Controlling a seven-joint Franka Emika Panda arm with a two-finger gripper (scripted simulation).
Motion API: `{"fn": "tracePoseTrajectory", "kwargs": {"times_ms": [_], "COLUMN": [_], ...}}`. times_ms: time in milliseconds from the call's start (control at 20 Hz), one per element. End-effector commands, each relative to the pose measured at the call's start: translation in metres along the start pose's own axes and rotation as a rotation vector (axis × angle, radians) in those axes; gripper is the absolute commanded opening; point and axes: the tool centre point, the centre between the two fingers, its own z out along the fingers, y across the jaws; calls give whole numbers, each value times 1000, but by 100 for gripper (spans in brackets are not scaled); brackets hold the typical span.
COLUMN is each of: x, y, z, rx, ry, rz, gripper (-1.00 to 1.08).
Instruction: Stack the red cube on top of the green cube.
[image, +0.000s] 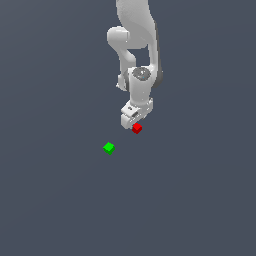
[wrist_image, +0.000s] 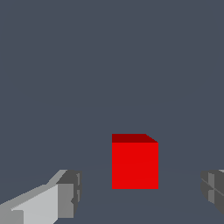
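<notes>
The red cube (image: 137, 128) rests on the dark grey floor just under the white gripper (image: 133, 123). In the wrist view the red cube (wrist_image: 134, 164) lies between the two grey fingertips (wrist_image: 70, 192), with a clear gap on each side. The gripper (wrist_image: 141, 193) is open and touches nothing. The green cube (image: 109, 148) sits on the floor a short way toward the exterior view's left and nearer the camera. It is apart from the red cube and out of the wrist view.
The white arm (image: 137, 45) comes down from the top of the exterior view. The flat dark grey floor (image: 60, 200) spreads all around.
</notes>
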Motion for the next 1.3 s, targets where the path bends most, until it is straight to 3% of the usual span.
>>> {"fn": "tracePoseTrajectory", "kwargs": {"times_ms": [0, 800, 1200, 1250], "x": [0, -1, 0, 0], "y": [0, 0, 0, 0], "z": [0, 47, 50, 50], "rx": [0, -1, -1, -1], "ry": [0, 0, 0, 0], "rz": [0, -2, -2, -2], "gripper": [100, 100, 100, -100]}}
